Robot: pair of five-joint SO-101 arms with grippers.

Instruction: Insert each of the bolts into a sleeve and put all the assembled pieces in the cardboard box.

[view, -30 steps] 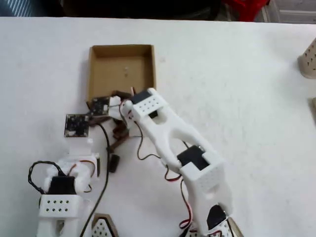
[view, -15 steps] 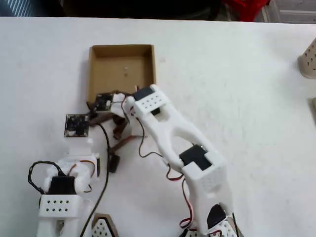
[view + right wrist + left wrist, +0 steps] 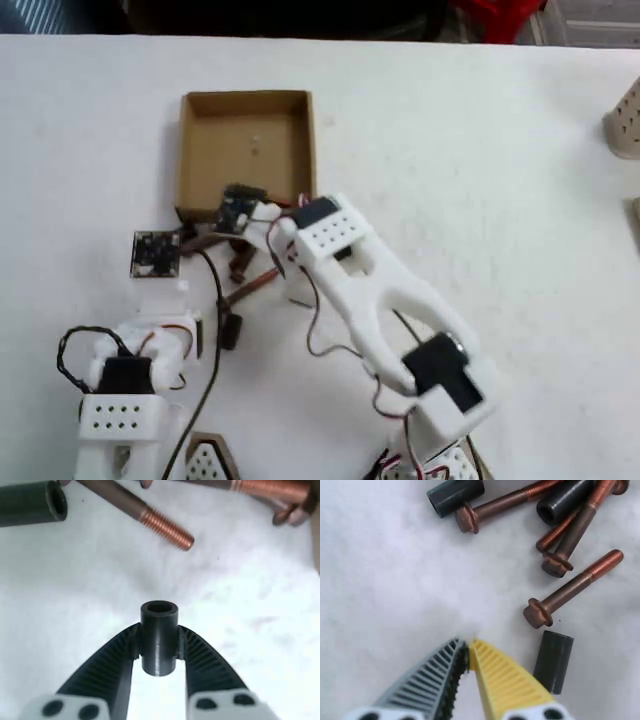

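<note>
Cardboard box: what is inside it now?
The visible floor of the cardboard box is bare but for a dark sleeve. Its near edge is covered by the right arm's wrist, so that strip cannot be checked.

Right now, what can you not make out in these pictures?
- High view: the bolts are mostly hidden under the right arm.
- Left wrist view: the edge cuts off the sleeve between bolts.
- Right wrist view: the edge cuts off the lying sleeve.
- High view: specks in the box, too small.

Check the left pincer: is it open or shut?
Shut: the left pincer has its grey and yellow fingertips meeting, with nothing between them.
</note>
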